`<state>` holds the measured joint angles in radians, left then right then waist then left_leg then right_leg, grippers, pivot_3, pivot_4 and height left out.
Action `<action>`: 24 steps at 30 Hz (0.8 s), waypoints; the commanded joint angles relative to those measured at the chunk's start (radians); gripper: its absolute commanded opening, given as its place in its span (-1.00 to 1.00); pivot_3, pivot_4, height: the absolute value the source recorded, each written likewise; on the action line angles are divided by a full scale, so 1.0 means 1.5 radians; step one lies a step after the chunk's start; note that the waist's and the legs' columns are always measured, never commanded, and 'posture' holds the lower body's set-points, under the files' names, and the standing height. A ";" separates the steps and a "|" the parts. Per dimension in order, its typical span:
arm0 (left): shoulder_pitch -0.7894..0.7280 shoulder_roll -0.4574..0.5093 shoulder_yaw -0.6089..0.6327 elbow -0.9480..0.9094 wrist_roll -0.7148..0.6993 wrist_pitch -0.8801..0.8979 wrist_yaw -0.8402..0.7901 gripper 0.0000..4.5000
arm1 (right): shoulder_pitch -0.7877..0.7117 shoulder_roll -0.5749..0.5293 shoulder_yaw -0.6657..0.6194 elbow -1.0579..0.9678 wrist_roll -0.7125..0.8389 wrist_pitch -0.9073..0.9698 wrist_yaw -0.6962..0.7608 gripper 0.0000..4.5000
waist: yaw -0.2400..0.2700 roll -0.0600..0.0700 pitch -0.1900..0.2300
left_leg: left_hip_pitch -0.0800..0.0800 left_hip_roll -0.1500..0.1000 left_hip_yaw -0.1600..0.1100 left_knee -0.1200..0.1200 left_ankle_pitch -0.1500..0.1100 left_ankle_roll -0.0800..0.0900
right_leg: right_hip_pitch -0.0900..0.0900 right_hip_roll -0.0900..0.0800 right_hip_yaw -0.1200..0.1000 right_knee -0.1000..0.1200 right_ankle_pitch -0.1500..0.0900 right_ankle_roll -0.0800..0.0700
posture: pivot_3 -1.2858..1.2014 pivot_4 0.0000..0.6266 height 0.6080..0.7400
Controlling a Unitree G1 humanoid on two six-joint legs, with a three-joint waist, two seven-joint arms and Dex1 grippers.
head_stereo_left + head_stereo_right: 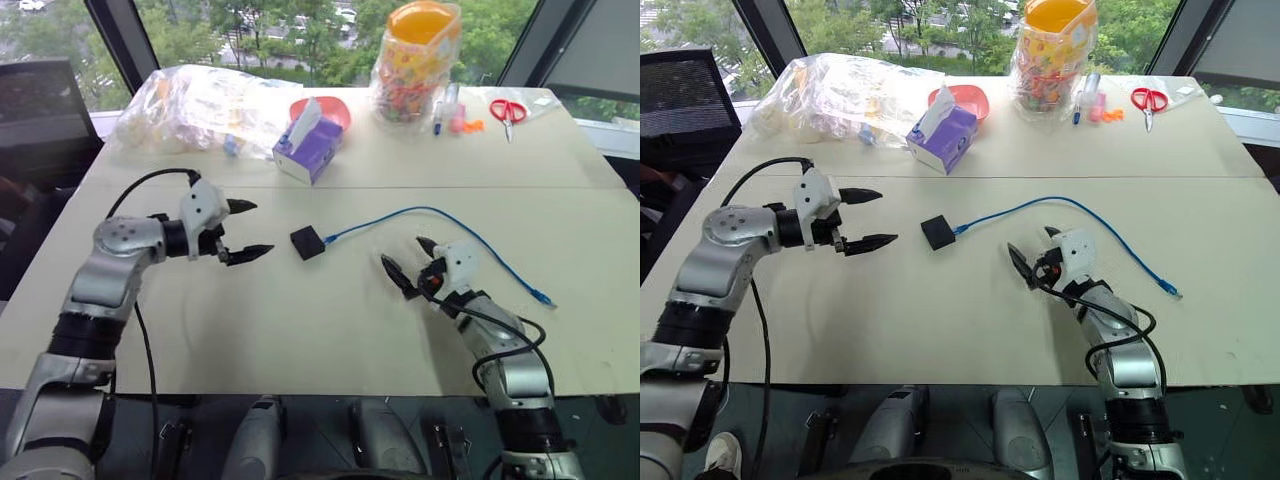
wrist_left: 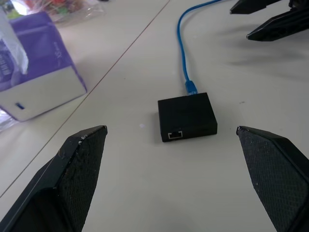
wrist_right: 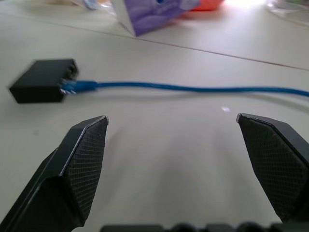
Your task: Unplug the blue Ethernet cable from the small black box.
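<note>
The small black box (image 1: 307, 242) lies flat on the table's middle, with the blue Ethernet cable (image 1: 430, 212) plugged into its right side; the plug (image 3: 72, 86) sits in the port. The cable arcs right and ends in a clear plug (image 1: 545, 298) near the table's right part. My left gripper (image 1: 243, 231) hovers open just left of the box, fingers pointing at it, nothing between them. My right gripper (image 1: 407, 260) stands open to the box's right, below the cable's arc, also empty. The left wrist view shows a free port on the box (image 2: 187, 116) facing that gripper.
A purple tissue box (image 1: 308, 146) stands behind the black box. Farther back are a clear plastic bag (image 1: 195, 105), a red bowl (image 1: 335, 108), a jar of colourful items (image 1: 415, 62), pens (image 1: 445, 110) and red scissors (image 1: 508, 112). A seam crosses the table (image 1: 300, 340).
</note>
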<state>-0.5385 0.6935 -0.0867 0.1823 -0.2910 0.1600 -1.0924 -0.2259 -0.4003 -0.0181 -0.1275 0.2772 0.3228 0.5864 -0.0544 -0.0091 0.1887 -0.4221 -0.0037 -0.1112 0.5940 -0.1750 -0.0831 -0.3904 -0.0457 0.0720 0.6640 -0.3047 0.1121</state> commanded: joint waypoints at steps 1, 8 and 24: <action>0.010 0.004 0.013 -0.015 -0.007 0.010 -0.015 1.00 | -0.116 -0.077 0.043 -0.009 0.019 0.055 0.127 0.97 | -0.002 0.000 0.000 | 0.000 0.000 0.000 0.000 0.000 0.000 | 0.000 0.000 0.000 0.000 0.000 0.000 | 0.03 -0.52 1.00; 0.093 0.007 0.068 -0.117 -0.047 0.088 0.026 1.00 | -0.450 -0.148 0.245 0.305 -0.139 -0.014 0.366 0.97 | -0.008 0.000 0.001 | 0.000 0.000 -0.001 0.000 0.000 0.000 | -0.001 0.000 -0.001 0.000 0.000 0.001 | 0.03 -0.52 1.00; 0.304 -0.003 0.167 -0.349 -0.085 0.165 0.168 1.00 | -0.772 0.100 0.333 0.962 -0.354 -0.224 0.436 0.97 | -0.009 0.000 0.001 | -0.001 0.000 -0.001 -0.002 0.000 0.000 | -0.002 0.000 -0.001 0.002 0.000 0.001 | 0.03 -0.52 1.00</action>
<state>-0.0871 0.6886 0.1328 -0.2943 -0.4037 0.4068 -0.8601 -1.3619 -0.2470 0.4843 1.3083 -0.2261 0.0083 1.2436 -0.0681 -0.0087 0.1906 -0.4238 -0.0039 -0.1131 0.5913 -0.1750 -0.0833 -0.3942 -0.0461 0.0702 0.6669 -0.3042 0.1136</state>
